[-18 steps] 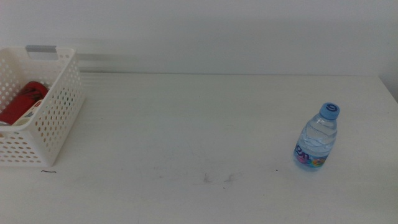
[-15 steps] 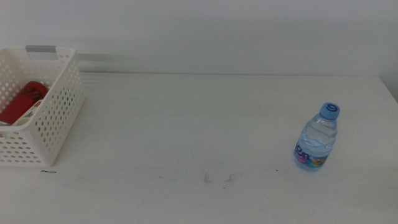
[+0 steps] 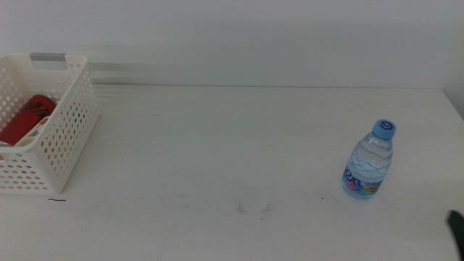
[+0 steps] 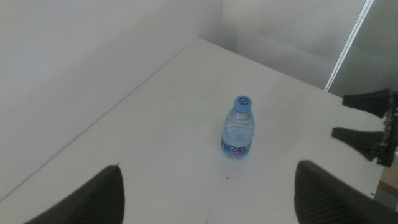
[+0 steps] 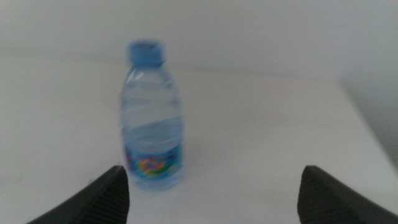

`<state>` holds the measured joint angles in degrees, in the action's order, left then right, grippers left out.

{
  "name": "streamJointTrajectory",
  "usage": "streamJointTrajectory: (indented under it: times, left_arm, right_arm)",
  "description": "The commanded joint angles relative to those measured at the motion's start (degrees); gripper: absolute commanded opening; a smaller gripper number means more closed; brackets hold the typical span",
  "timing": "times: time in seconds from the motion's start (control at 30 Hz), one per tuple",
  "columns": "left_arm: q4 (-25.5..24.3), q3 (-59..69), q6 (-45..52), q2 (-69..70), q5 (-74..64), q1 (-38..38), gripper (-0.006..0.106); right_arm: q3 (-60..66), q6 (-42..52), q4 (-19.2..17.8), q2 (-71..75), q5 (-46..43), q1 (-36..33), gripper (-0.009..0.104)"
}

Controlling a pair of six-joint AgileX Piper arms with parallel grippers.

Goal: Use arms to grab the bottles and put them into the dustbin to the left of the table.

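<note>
A small clear water bottle [image 3: 370, 161] with a blue cap stands upright on the white table [image 3: 232, 145] at the right. The right wrist view shows it close [image 5: 152, 118], ahead of my open, empty right gripper [image 5: 212, 169]. Only a dark tip of that gripper [image 3: 455, 220] shows in the middle view's bottom right corner. My left gripper [image 4: 208, 167] is open and empty, high and far from the bottle [image 4: 238, 129]; that view also shows the right gripper [image 4: 339, 116]. The white dustbin [image 3: 65, 138] at the left holds the red can [image 3: 27, 117]. The tea bottle is mostly hidden.
The table's right edge runs well to the right of the bottle. Faint dark scuff marks [image 3: 254, 207] lie near the table's front middle. A white wall stands behind the table.
A dark tip of my right gripper has come into the middle view's bottom right corner. The bottle and the dustbin have not moved.
</note>
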<state>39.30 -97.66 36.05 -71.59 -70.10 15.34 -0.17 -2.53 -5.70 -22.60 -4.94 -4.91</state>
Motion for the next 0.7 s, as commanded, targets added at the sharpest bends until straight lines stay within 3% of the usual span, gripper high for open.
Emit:
streamJointTrajectory:
  times: [0.0,0.23,0.67]
  left_arm:
    - [0.1,-0.1,-0.3,0.0,0.1,0.1,0.094]
    - [0.1,-0.1,-0.3,0.0,0.1,0.1,0.094]
    - [0.1,-0.1,-0.3,0.0,0.1,0.1,0.094]
  right_arm:
    - [0.2,0.8,-3.4,-9.0,-8.9,-2.2,0.093]
    - [0.2,-0.1,-3.2,-32.3,-32.7,-5.9,0.093]
    - [0.2,0.0,-3.0,-56.7,-53.3,-5.9,0.093]
